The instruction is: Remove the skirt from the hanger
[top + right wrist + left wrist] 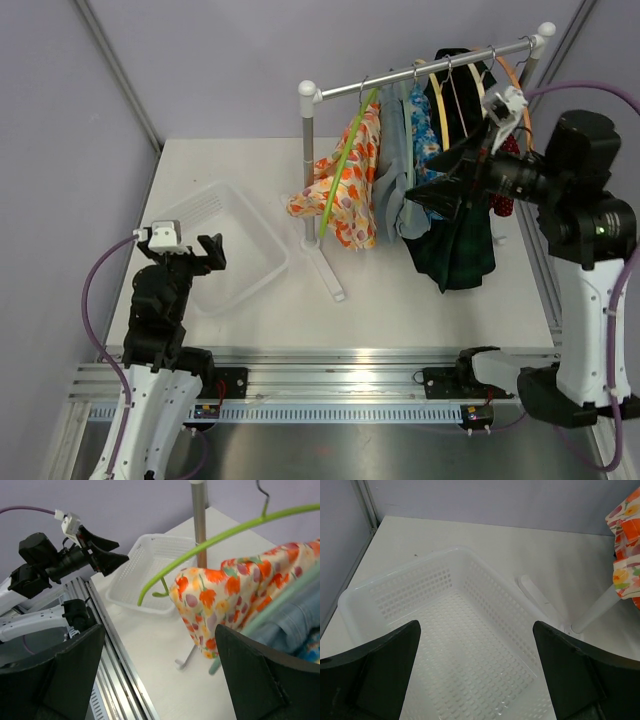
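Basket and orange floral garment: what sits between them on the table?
The rack's white post and one foot, with bare table around them. This is clearest in the left wrist view, with the basket on the left and the garment on the right.

place: robot lab | evidence: grey partition walls, aluminium rail, white table

— Where is your skirt?
— At your twelve o'clock: the cream skirt printed with orange and purple flowers, hanging in loose folds from the lime-green hanger.
— And how does the hanger sit?
— You'll see it hooked on the rail as the leftmost garment, with one arm slanting toward seven o'clock across the fabric.
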Tool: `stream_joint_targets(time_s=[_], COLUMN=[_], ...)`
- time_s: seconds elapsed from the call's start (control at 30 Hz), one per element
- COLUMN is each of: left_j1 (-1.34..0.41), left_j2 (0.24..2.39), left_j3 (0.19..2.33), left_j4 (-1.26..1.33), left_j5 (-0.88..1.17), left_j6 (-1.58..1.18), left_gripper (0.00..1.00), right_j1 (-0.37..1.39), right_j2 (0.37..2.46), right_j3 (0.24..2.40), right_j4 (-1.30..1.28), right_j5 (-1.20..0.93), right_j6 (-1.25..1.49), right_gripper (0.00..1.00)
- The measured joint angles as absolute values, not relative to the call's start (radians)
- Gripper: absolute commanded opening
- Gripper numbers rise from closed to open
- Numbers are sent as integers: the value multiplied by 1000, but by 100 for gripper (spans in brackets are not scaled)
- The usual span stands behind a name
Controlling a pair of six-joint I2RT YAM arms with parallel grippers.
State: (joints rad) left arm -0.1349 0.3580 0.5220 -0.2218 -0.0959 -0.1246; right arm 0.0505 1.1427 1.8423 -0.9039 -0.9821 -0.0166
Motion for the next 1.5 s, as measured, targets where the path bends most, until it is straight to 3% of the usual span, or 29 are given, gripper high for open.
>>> stream_joint_targets(time_s=[0.17,0.4,0.7,0.8,0.87,0.97,1.03,1.07,1.27,1.5], left_j1=[-135,-136,-136,-136,-136,-137,-137,-137,-137,-137], left_j2=[395,426,428,427,427,427,427,427,426,424], left_j3=[525,531,540,542,542,542,542,542,542,542], left_j4=[-224,-237,-238,-238,-238,-238,-238,-237,-237,-236], left_j5=[-91,-82,-54,-50,-47,-39,-35,-33,-29,-9], left_j6=[-117,-110,-109,-109,-109,-109,-109,-110,-110,-110], left_gripper=[99,99,99,99,99,99,99,99,99,99], right_j1=[329,658,815,831,834,834,835,835,839,839], right_j2=[1358,1539,1631,1668,1684,1685,1678,1673,1650,1625], right_j3=[2035,2062,2072,2075,2074,2062,2052,2046,2032,2025], right_j4=[-929,-908,-834,-809,-804,-789,-773,-770,-775,-776], right_j5=[-761,-127,409,530,580,621,636,641,643,643], right_j6=[0,60,185,178,165,146,135,127,93,-22], right_gripper=[100,100,100,92,79,46,34,22,0,0])
